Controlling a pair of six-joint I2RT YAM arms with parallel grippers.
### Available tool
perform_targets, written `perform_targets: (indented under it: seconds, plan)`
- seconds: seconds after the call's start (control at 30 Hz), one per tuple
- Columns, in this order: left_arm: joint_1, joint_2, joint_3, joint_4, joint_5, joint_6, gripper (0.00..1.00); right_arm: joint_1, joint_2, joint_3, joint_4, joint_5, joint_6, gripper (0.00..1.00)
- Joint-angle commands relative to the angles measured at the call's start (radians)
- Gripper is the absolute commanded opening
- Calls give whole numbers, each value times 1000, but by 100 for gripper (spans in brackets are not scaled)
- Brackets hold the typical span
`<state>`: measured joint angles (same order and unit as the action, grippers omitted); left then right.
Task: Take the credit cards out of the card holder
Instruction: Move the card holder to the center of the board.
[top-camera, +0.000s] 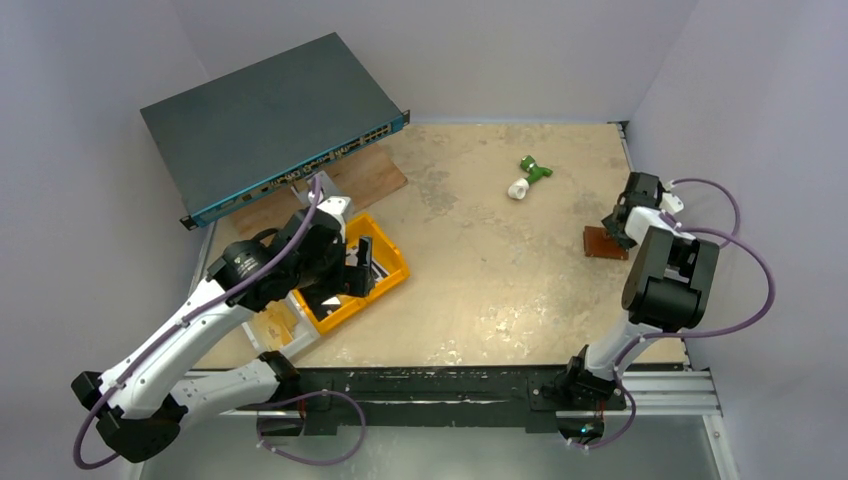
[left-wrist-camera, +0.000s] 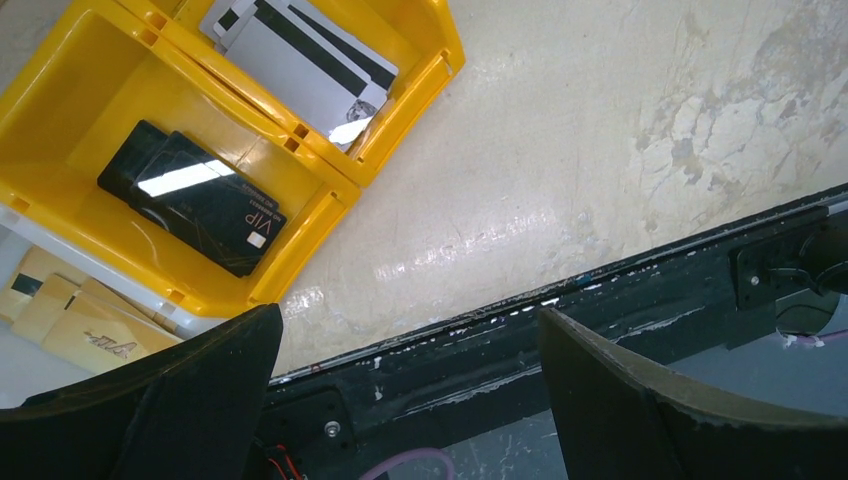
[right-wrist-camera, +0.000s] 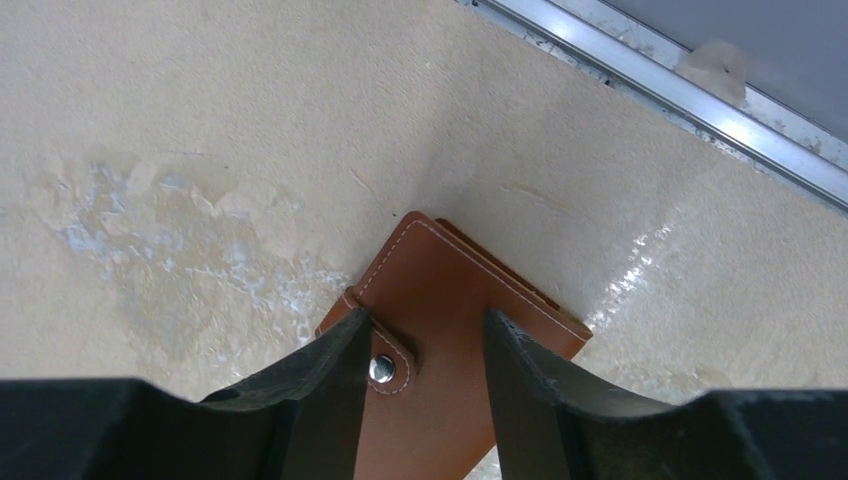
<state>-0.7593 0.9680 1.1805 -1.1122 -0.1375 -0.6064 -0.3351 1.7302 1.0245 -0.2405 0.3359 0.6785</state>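
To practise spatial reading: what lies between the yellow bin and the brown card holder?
Only bare tabletop between bin and card holder, in the top view.

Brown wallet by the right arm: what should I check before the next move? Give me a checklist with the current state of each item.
1. Brown leather bifold wallet lying flat on the beige table: ok.
2. Wallet opened: not ok, its silver snap looks fastened.
3. Right tool placed over the wallet: ok, both fingertips are over it.
4. Right tool gripping the wallet: not yet.
5. Left tool open and empty: ok.
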Motion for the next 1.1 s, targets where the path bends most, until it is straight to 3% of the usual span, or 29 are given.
perform_targets:
  seconds: [0.0,0.4,0.83,1.07]
  plan:
    - [6,12,50,-2,8,-14,100,-2,24,42,8,-14,-16,41]
    - [6,21,21,25,23,-29,100,89,4,-38,-2,-112,-33,41]
    - [6,-3,-45,70,27,-61,100,386,-158,-210,-46,-183,-12,41]
    - [5,-12,-99,107,37,-87,100,621,-315,-344,-62,-235,149,40]
